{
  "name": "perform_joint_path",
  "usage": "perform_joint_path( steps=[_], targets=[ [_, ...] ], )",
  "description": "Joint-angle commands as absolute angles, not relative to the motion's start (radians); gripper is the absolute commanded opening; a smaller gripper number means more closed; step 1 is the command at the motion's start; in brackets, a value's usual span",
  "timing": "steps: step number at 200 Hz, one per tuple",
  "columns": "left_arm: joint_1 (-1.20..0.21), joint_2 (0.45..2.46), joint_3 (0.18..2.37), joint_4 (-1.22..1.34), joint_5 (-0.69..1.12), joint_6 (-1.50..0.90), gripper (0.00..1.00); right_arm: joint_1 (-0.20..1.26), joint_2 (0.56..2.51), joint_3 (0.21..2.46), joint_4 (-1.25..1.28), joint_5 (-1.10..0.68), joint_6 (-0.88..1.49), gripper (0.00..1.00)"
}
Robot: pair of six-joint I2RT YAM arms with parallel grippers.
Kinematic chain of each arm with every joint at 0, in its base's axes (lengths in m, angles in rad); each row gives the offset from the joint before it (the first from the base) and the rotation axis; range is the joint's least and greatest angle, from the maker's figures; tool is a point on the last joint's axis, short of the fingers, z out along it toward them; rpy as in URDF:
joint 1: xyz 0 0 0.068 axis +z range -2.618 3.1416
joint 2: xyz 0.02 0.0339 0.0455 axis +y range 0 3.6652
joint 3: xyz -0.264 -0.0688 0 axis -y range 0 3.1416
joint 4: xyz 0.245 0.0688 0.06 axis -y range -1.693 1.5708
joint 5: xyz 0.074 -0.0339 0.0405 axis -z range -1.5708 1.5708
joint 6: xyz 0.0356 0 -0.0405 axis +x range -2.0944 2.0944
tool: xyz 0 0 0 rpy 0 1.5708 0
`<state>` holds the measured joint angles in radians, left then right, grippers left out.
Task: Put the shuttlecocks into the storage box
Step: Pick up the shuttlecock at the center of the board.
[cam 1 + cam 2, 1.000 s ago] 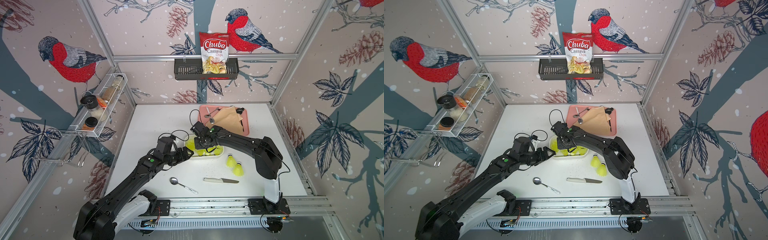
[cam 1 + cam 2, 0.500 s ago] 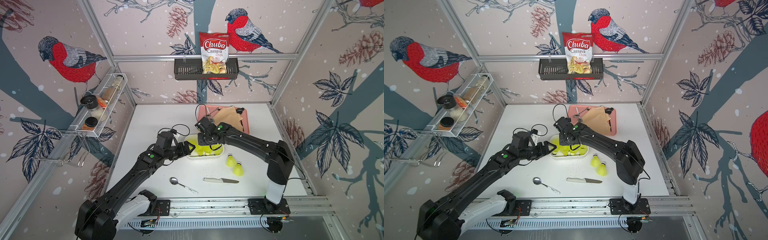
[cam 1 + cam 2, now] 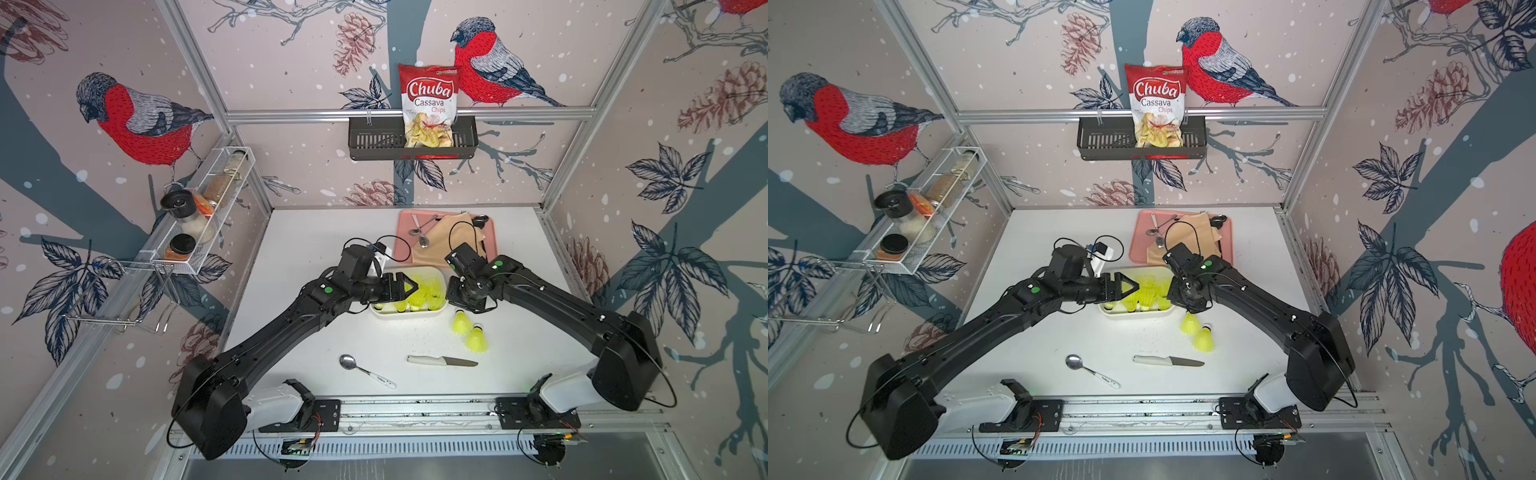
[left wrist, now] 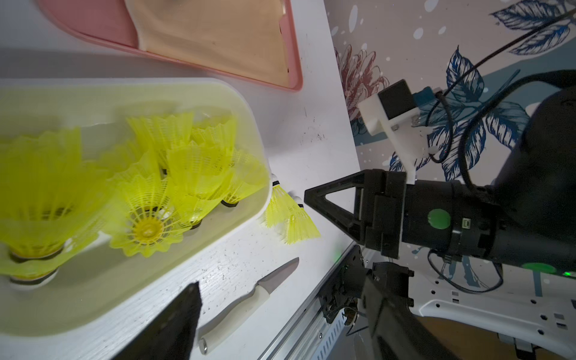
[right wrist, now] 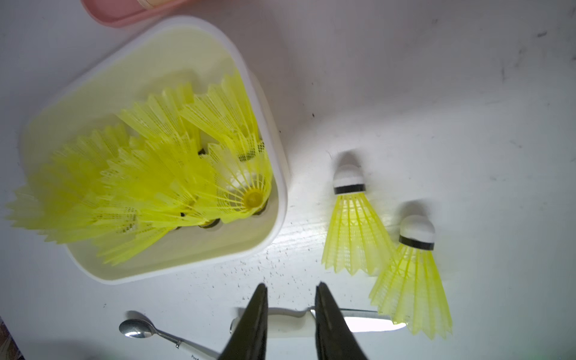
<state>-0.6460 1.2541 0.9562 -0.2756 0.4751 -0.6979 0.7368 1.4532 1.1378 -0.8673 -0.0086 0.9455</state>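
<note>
The storage box [image 3: 409,313] is a shallow white tub at the table's middle, and several yellow-green shuttlecocks [image 3: 428,291] stand packed in it. Two more shuttlecocks [image 3: 460,323] [image 3: 476,338] lie on the table just off its right end, white tips toward the back. My left gripper [image 3: 405,289] hovers over the box's left part, open and empty. My right gripper [image 5: 291,288] hangs beside the box's right end, above bare table near the closer loose shuttlecock [image 5: 352,224]. Its jaws stand close together with a narrow slit and nothing in it.
A white-handled knife [image 3: 440,360] and a spoon [image 3: 365,369] lie in front of the box. Behind it sits a pink tray [image 3: 405,245] with a tan cloth and spoons. A black basket [image 3: 374,141] with a chips bag hangs on the back wall, a spice rack [image 3: 199,216] on the left wall.
My right gripper has come out from over the box to just past its right end. My left gripper has slid right, over the box's left part.
</note>
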Motion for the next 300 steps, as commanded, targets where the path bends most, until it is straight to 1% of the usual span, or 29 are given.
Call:
perform_joint_path(
  steps=[1,22,54,99,152,208,218,246,266,283,300],
  targets=[
    [-0.686,1.290,0.966,-0.203,0.506,-0.667,0.84,0.745,1.415,1.042,-0.834,-0.143,1.044,0.29],
    [-0.720,1.317,0.962,-0.175,0.519,-0.663,0.84,0.769,1.389,0.940,-0.771,-0.199,1.102,0.28],
    [-0.772,1.346,0.946,-0.153,0.536,-0.657,0.84,0.789,1.376,0.851,-0.707,-0.209,1.157,0.28],
    [-0.830,1.384,0.931,-0.104,0.542,-0.673,0.84,0.758,1.370,0.792,-0.710,-0.133,1.151,0.27],
    [-0.842,1.421,0.948,-0.063,0.548,-0.690,0.84,0.654,1.299,0.737,-0.766,-0.051,1.126,0.27],
    [-0.842,1.473,0.992,-0.052,0.553,-0.690,0.84,0.515,1.258,0.719,-0.795,-0.026,1.062,0.28],
    [-0.843,1.486,1.028,-0.044,0.558,-0.692,0.84,0.487,1.257,0.716,-0.791,-0.022,1.053,0.28],
    [-0.841,1.526,1.062,-0.035,0.570,-0.690,0.84,0.404,1.257,0.726,-0.779,-0.027,1.043,0.31],
    [-0.842,1.559,1.091,-0.032,0.580,-0.684,0.84,0.388,1.231,0.739,-0.766,-0.031,1.065,0.34],
    [-0.842,1.597,1.124,-0.028,0.592,-0.682,0.84,0.387,1.227,0.731,-0.742,-0.037,1.105,0.41],
    [-0.841,1.647,1.175,-0.034,0.603,-0.673,0.84,0.376,1.224,0.717,-0.716,-0.034,1.147,0.44]
  ],
)
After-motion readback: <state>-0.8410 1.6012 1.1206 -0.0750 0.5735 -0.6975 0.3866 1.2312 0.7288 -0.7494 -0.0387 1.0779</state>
